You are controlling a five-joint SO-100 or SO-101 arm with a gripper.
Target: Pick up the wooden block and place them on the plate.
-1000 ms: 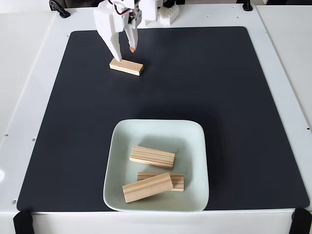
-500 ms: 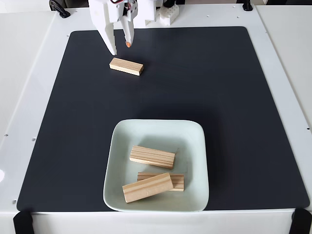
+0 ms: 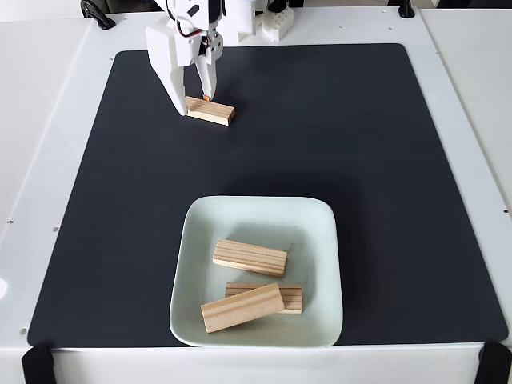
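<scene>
One light pine wooden block (image 3: 213,113) lies on the black mat at the upper left. My white gripper (image 3: 194,102) is down over the block's left end, open. The broad white finger (image 3: 176,94) stands just left of the block. The thinner orange-tipped finger (image 3: 206,90) sits at its far edge. The pale mint plate (image 3: 195,226) rests near the front edge of the mat. It holds three more blocks: one across the middle (image 3: 250,257), one at the front (image 3: 242,308), and one (image 3: 290,297) partly under the front one.
The black mat (image 3: 360,144) covers most of the white table (image 3: 48,120). The arm's white base (image 3: 276,22) stands at the back edge. Black clamps sit at the front corners (image 3: 36,364) and back corners (image 3: 96,12).
The gripper lifted and drew back from the block half a second ago. It has now come down again around the block's left end. The block has stayed in place.
</scene>
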